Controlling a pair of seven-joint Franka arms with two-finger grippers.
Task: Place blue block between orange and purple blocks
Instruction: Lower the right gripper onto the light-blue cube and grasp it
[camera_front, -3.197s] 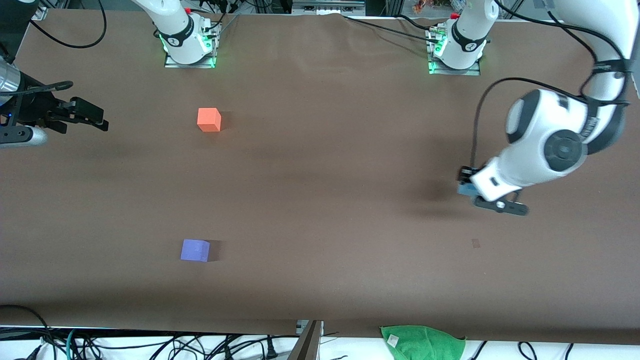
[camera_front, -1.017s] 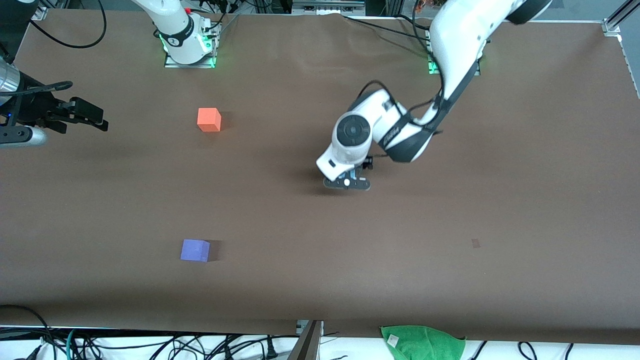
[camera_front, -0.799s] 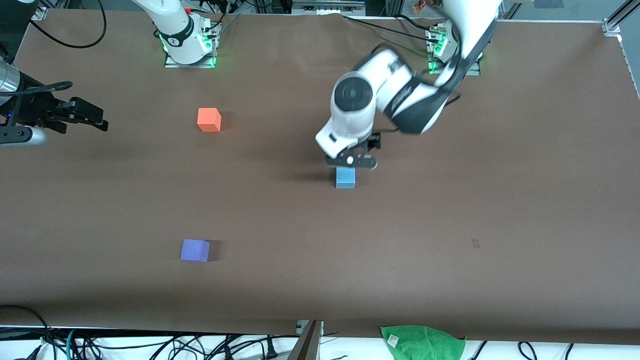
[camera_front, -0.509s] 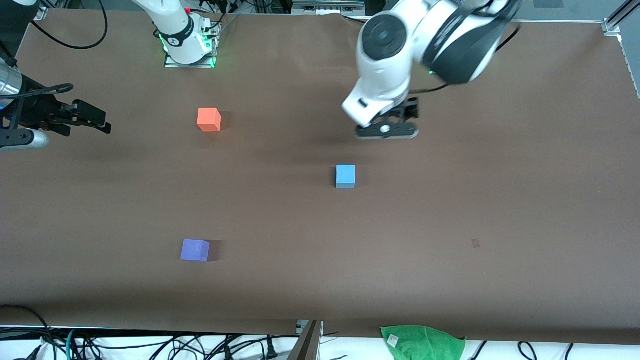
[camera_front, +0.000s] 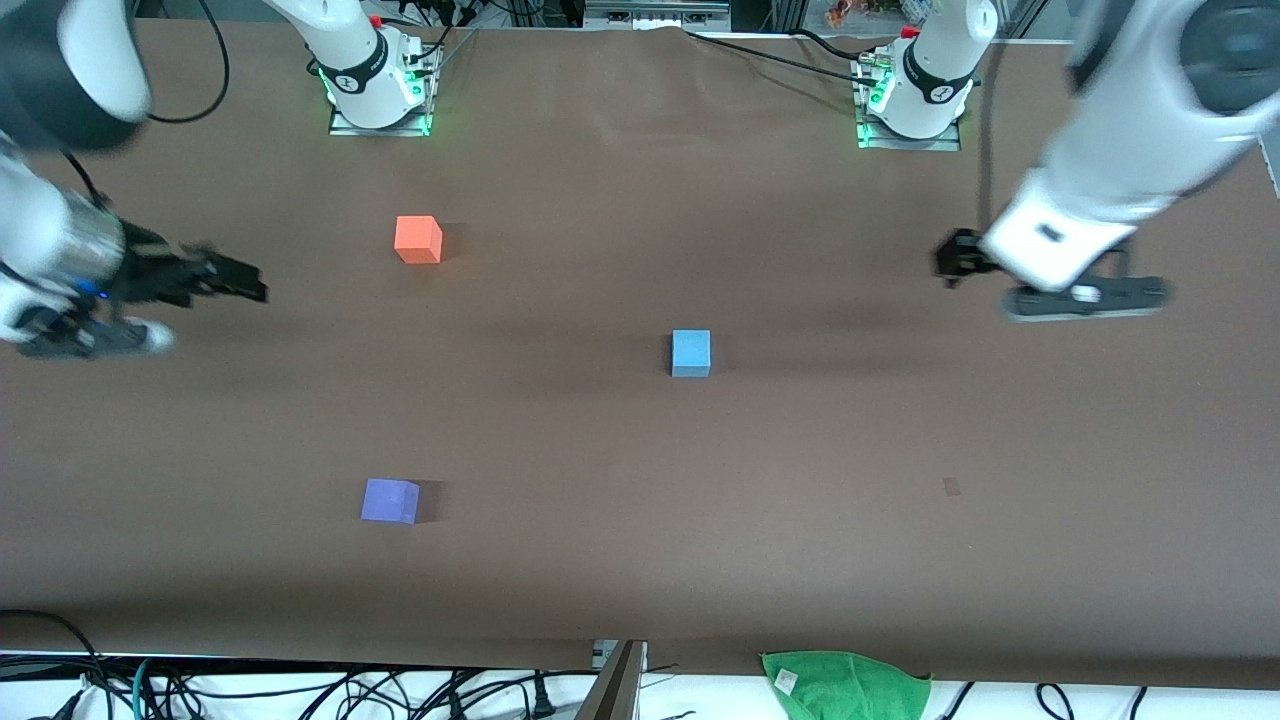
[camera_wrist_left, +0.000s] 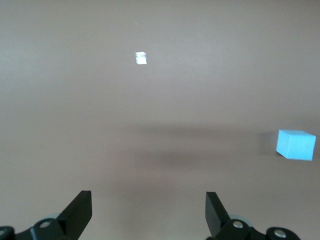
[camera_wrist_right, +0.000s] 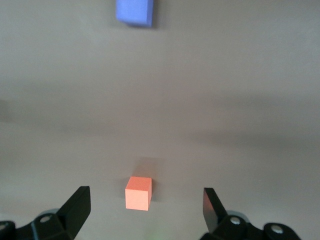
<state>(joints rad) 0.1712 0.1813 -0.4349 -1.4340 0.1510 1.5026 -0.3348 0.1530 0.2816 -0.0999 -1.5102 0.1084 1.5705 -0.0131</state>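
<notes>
From the wrist views we see both the left gripper (camera_wrist_left: 146, 220) and right gripper (camera_wrist_right: 145, 215) spread open and empty, while the blue block (camera_front: 691, 353) sits alone on the table (camera_front: 640, 560).

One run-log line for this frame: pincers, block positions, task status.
left pincer: open, empty, over table at its end | right pincer: open, empty, above orange block | blue block: on table, mid-table | purple block: untouched | placement: not done
</notes>
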